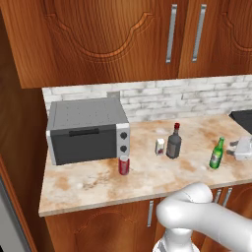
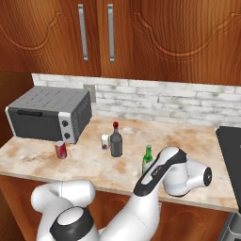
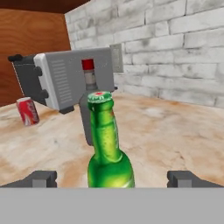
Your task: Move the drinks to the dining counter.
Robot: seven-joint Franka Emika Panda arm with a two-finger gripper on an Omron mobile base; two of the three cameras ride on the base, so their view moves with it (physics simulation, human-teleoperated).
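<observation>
Jaws wide open, holding nothing, fingertips (image 3: 41, 178) still short of green bottle (image 3: 106, 144); grey bottle (image 3: 89, 78), red can (image 3: 28, 111) beyond it on tabletop (image 3: 166, 131).

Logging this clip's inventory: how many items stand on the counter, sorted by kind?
Bottles: 2, the green bottle and the dark-grey bottle
Cans: 1, the red can
Cartons: 1, the white carton
Appliances: 1, the toaster oven
Total: 5
</observation>
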